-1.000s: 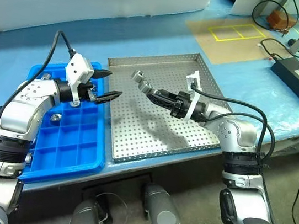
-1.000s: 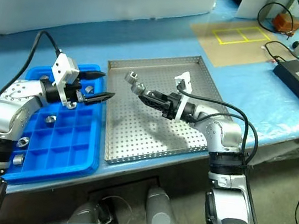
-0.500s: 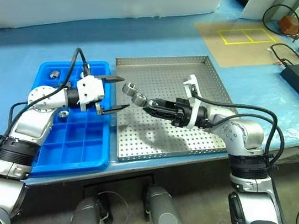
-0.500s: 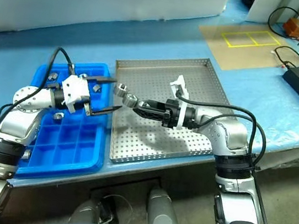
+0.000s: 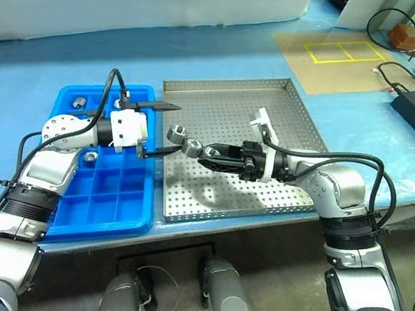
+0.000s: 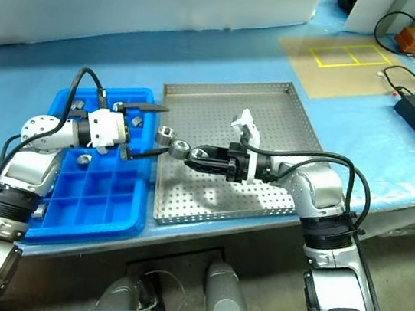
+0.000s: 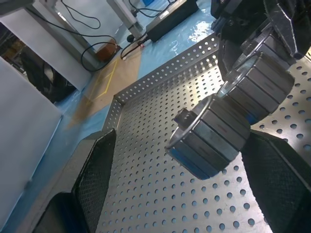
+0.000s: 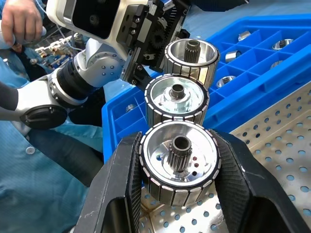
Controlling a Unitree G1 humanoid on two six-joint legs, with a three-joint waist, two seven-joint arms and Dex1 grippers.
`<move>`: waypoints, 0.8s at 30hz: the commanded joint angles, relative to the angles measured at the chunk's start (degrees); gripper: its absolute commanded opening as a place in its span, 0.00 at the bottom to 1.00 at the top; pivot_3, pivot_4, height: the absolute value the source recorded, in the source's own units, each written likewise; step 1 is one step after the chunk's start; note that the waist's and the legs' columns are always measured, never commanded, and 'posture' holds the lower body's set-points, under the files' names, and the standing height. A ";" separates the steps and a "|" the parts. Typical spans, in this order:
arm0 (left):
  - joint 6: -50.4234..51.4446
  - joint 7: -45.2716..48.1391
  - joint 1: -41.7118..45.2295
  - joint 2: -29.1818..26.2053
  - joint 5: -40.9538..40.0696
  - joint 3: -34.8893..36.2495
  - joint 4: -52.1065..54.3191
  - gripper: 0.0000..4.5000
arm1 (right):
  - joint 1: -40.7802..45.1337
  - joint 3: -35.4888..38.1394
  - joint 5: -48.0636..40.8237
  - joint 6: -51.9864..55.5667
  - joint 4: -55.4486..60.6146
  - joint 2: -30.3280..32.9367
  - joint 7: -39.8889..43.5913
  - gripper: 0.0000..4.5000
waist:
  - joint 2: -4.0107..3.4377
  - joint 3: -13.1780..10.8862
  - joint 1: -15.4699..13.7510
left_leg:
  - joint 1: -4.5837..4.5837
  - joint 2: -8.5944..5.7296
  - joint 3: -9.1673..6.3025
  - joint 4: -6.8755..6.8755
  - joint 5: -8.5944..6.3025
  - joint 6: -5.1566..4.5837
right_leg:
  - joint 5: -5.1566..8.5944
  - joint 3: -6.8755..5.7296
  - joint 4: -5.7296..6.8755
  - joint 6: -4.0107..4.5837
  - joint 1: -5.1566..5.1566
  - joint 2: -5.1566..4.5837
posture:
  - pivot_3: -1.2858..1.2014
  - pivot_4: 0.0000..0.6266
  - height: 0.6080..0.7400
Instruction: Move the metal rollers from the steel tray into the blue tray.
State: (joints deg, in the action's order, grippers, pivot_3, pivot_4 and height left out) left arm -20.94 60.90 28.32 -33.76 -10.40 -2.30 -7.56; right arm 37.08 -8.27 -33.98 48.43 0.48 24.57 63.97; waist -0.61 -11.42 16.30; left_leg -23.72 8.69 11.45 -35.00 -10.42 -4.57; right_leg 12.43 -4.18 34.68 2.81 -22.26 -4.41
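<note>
Over the last second the right gripper [image 5: 196, 152] has carried its load a little toward the robot, still near the steel tray's left edge, and the left gripper [image 5: 166, 128] has rolled so that its two black fingers now stand one above the other, facing the load.

The steel tray sits in the middle of the blue-covered table with its perforated floor bare. The blue tray [image 5: 100, 202] lies just beside it on the robot's left, with several rollers already resting in its far compartments [image 5: 78, 102].

The right gripper is closed on a short stack of metal rollers [image 6: 172, 143], gripping the nearest one between its pads while two more stick out past the fingertips, apparently clinging side by side. The stack's long axis runs about level, pointing left toward the blue tray.

The left gripper stands wide open and holds nothing. The free end of the stack lies between its spread fingers or just short of them. The left hand is plainly the nearer one for a handover.
</note>
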 commanded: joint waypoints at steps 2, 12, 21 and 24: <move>-1.24 0.32 -0.01 -0.50 -0.92 0.00 1.54 0.91 | 0.28 -0.08 -0.30 -1.56 0.02 -0.72 0.26 0.36 | 0.00 0.00 0.03 | 0.02 0.00 0.00 -0.01 0.01 0.04 | 0.00 0.01 0.03 0.00 0.00 0.00 | 0.25 0.24 1.00; -0.62 1.35 -0.65 -0.02 -1.05 -0.68 1.47 0.60 | -0.07 -0.46 0.66 -2.51 -0.38 -0.87 -0.07 0.36 | 0.00 0.00 0.02 | -0.01 0.00 0.00 0.00 0.02 0.03 | 0.00 0.02 0.01 0.01 -0.03 0.00 | 0.25 0.24 1.00; 2.27 -0.26 -0.79 1.19 -2.16 -0.02 2.17 0.60 | -0.09 -1.11 1.91 -3.57 -1.24 -0.67 0.13 0.36 | 0.00 0.00 0.03 | -0.01 0.01 0.00 -0.02 0.02 0.03 | 0.01 0.02 0.03 0.01 -0.02 0.01 | 0.25 0.24 1.00; 3.00 -1.13 -0.32 1.80 -3.02 0.58 2.22 0.60 | -0.04 -1.41 2.34 -4.03 -1.77 -0.59 0.23 0.36 | 0.00 0.00 0.03 | -0.01 0.01 0.00 -0.02 0.02 0.03 | 0.00 0.02 0.02 0.01 -0.02 0.01 | 0.25 0.24 1.00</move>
State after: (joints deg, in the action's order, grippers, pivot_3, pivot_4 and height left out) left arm -17.66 61.04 26.80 -32.55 -11.20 -3.21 -7.67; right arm 36.91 -9.16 -31.71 45.04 -1.44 24.15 63.90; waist -0.60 -11.42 16.33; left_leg -23.73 8.70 11.45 -35.02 -10.40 -4.55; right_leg 12.44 -4.15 34.70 2.82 -22.28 -4.40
